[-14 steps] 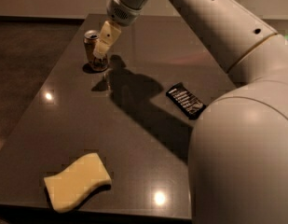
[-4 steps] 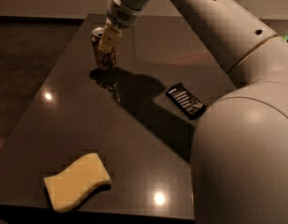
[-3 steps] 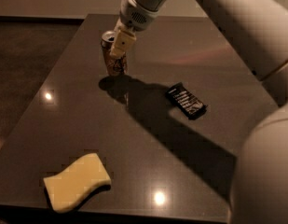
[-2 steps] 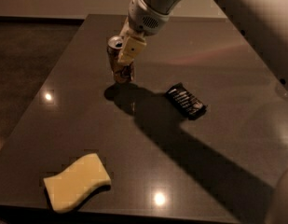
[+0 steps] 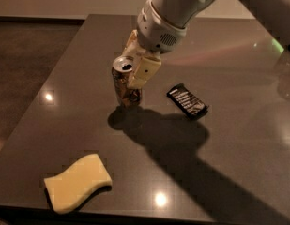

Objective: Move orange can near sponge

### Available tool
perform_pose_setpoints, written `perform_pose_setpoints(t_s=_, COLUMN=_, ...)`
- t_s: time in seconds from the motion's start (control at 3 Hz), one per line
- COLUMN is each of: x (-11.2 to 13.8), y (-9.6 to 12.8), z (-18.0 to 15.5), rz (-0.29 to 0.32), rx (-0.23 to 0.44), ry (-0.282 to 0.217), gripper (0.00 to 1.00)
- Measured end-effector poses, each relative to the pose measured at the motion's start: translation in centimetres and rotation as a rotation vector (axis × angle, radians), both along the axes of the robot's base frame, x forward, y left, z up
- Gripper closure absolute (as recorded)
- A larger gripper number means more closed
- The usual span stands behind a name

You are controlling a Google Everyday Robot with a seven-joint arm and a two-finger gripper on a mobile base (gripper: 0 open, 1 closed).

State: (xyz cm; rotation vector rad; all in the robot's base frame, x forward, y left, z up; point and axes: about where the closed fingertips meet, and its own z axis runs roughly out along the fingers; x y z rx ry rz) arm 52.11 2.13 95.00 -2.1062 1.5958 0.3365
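Gripper: the gripper [image 5: 135, 71] pinches the orange can [image 5: 127, 89] near its top, over mid-table.
Orange can: almost upright, silver top showing, well apart from the sponge [image 5: 78, 182].
Around: a black wrapper [image 5: 187, 101] lies flat on the table [image 5: 238, 74], near the can on its far side from the sponge.
Writing: pale marks on can and wrapper, unreadable.
Change: the can and gripper sit closer to the sponge than a moment ago; the sponge and wrapper have not moved.

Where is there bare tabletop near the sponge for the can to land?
The gripper holds the orange can mid-table. Bare table lies between can and sponge, and right of the sponge along the front edge. Tightest spot: between can and black wrapper.
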Motion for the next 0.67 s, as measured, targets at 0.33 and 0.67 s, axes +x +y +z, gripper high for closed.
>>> perform_pose_setpoints(t_s=0.33, x=-2.6, y=-0.2, z=-0.2, rz=0.076, rx=-0.002, ry=0.016, gripper=1.0)
perform_pose_setpoints(t_s=0.67, x=-6.6, y=0.7, z=-1.0, rz=0.192, rx=-0.006, ry=0.046, gripper=1.0)
